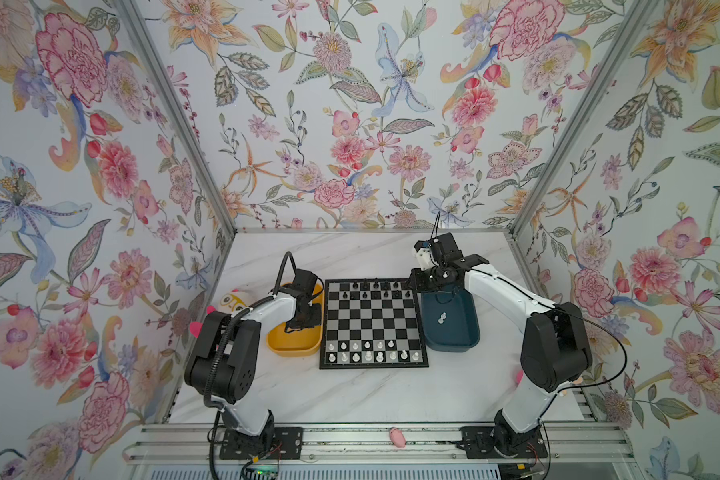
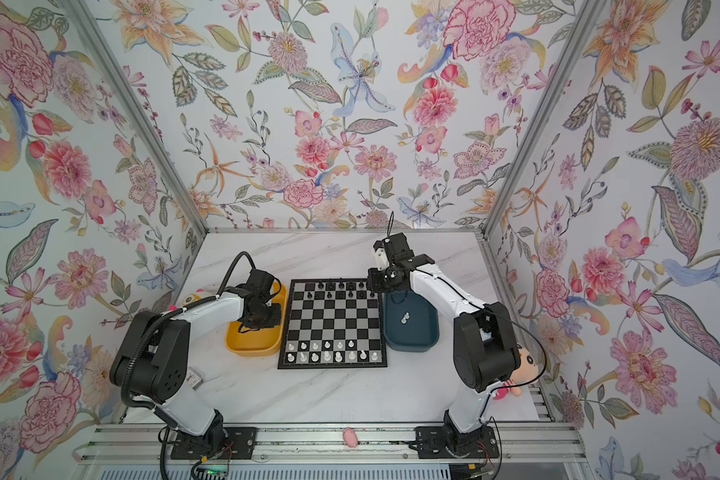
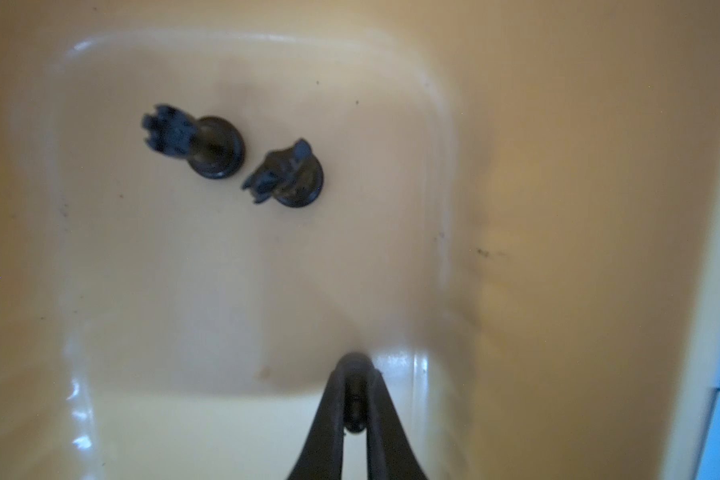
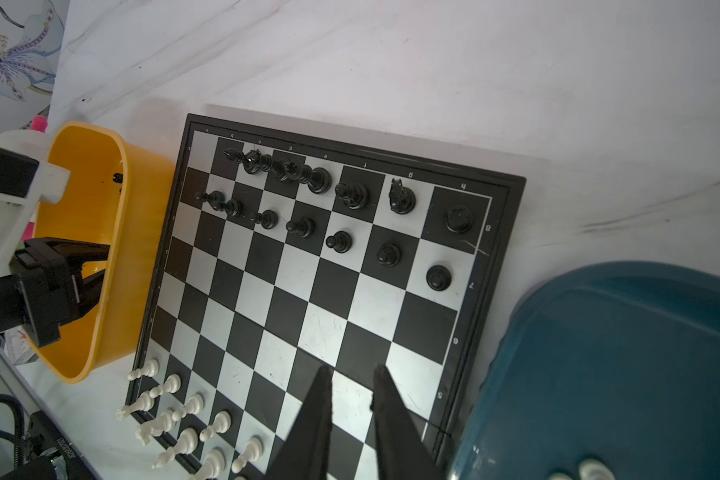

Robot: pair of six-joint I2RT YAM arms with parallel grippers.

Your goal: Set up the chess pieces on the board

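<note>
- Grip looks sound: left hand (image 3: 353, 362) is clenched on a small black piece (image 3: 354, 409), low in the yellow tray (image 3: 558, 166)
- It should rise straight up, clear of the tray wall, before crossing to the board (image 1: 373, 322)
- Set it upright on a free square among the black pieces (image 1: 375, 289)
- Right hand (image 4: 353, 370) hangs empty, fingers parted, over the board

The board (image 1: 373, 332) lies between the left tray (image 1: 294, 349) and right tray (image 1: 454, 341) — chess pieces (image 1: 367, 355) on it.
</note>
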